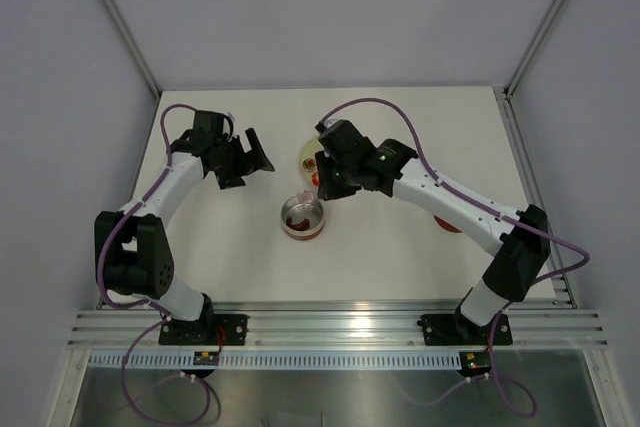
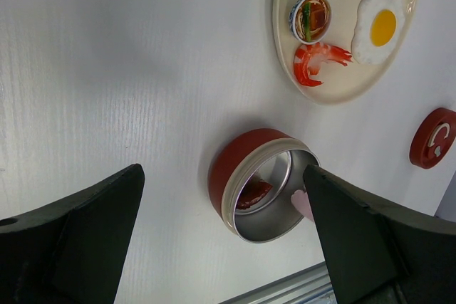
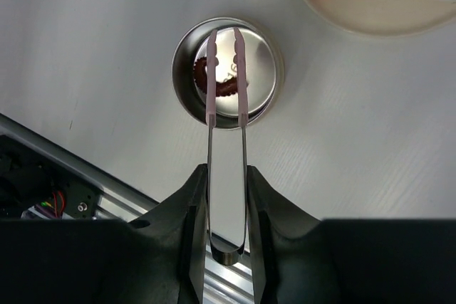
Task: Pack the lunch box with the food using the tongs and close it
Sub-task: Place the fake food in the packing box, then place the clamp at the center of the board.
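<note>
The lunch box [image 3: 228,72], a round metal tin with a red outside [image 2: 242,161], stands open mid-table [image 1: 302,217]. A dark red-brown food piece [image 3: 214,80] lies inside it. My right gripper [image 3: 226,176] is shut on the pale pink tongs [image 3: 211,115]. Their two tips are spread apart over the tin, with nothing between them. One pink tip [image 2: 303,201] shows at the tin's rim. My left gripper [image 2: 222,172] hangs open and empty to the left of the tin [image 1: 245,162]. The fried egg [image 2: 381,23] and a red-and-white curled piece [image 2: 317,62] lie on the pale plate [image 2: 335,94].
A small round cup-shaped food piece [image 2: 311,18] also sits on the plate [image 1: 305,154], which is just behind the tin. The red lid [image 2: 433,138] lies flat on the table to the right, partly under my right arm [image 1: 448,224]. An aluminium rail [image 3: 92,183] runs along the near edge.
</note>
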`<state>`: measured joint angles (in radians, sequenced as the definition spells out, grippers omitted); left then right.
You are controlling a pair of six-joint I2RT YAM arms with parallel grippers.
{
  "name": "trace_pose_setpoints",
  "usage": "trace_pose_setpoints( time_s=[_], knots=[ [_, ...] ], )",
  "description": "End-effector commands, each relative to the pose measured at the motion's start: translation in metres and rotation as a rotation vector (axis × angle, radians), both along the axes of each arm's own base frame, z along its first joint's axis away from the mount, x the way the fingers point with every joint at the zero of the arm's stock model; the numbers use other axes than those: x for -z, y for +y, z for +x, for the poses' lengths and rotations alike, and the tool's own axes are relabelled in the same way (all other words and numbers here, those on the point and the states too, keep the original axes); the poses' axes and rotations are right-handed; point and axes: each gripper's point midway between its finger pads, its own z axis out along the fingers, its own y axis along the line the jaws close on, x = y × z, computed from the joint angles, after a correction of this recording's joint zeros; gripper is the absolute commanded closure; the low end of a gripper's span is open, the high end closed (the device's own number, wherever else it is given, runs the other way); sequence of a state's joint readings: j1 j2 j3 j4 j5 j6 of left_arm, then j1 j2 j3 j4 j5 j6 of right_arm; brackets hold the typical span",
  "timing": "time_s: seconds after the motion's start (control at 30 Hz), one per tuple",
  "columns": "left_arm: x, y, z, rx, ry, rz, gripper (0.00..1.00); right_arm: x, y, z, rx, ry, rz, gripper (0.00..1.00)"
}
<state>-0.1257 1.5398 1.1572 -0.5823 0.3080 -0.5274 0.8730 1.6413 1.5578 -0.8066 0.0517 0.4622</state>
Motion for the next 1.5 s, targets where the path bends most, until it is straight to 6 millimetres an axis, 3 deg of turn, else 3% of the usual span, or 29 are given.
trace_pose_setpoints(
  time_s=[0.0, 0.1, 0.2, 0.4, 0.53, 0.87, 1.13, 1.47],
  knots=[
    [-0.02, 0.005, 0.006, -0.002, -0.076, 0.012, 0.01, -0.052, -0.019, 0.035, 0.095, -0.151, 0.066, 0.82],
    [-0.021, 0.005, 0.005, -0.001, -0.08, 0.013, 0.01, -0.062, -0.042, 0.057, 0.173, -0.171, 0.092, 0.83],
    [-0.021, 0.005, 0.005, -0.001, -0.08, 0.013, 0.01, -0.057, -0.069, 0.081, 0.259, -0.166, 0.099, 0.86],
    [-0.022, 0.003, 0.005, -0.002, -0.079, 0.001, 0.01, -0.028, -0.116, 0.119, 0.395, -0.132, 0.048, 0.93],
    [-0.023, 0.002, 0.005, 0.001, -0.079, -0.004, 0.01, -0.015, -0.128, 0.135, 0.436, -0.111, 0.054, 0.94],
    [-0.026, 0.005, 0.004, 0.005, -0.081, 0.008, 0.01, 0.017, -0.152, 0.163, 0.484, -0.087, -0.015, 0.92],
    [-0.025, 0.005, 0.004, 0.003, -0.078, 0.006, 0.01, 0.042, -0.148, 0.175, 0.458, -0.052, -0.055, 0.93],
    [-0.023, 0.005, 0.003, 0.002, -0.076, 0.006, 0.01, 0.032, -0.139, 0.177, 0.441, -0.069, 0.006, 0.94]
  ],
)
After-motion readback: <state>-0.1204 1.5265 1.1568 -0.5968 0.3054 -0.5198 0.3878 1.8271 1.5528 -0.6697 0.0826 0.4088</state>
